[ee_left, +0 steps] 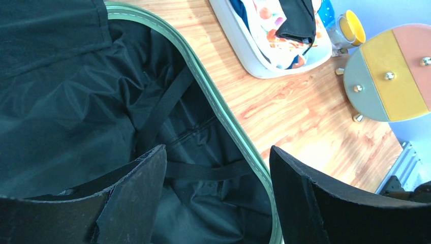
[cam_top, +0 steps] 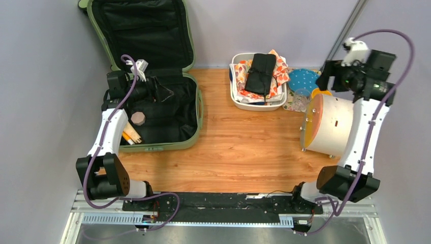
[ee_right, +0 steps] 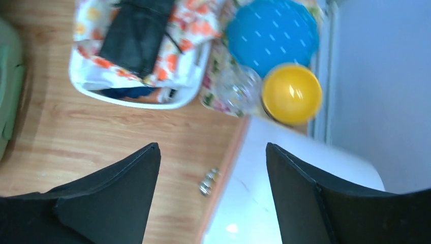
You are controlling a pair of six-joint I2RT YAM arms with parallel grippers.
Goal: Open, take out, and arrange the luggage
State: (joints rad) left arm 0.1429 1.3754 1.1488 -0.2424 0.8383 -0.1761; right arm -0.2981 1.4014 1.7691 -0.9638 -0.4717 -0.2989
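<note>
Sage-green luggage (cam_top: 175, 114) lay open on the bench (cam_top: 244, 142); left fingers (ee_left: 137, 198) hung released over its black lining, right fingers (ee_right: 117, 193) released, empty, above the cream cylinder (cam_top: 330, 124)

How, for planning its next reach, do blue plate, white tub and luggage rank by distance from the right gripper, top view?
From the right gripper:
1. blue plate, just beside it
2. white tub, back centre
3. luggage, far left
</note>
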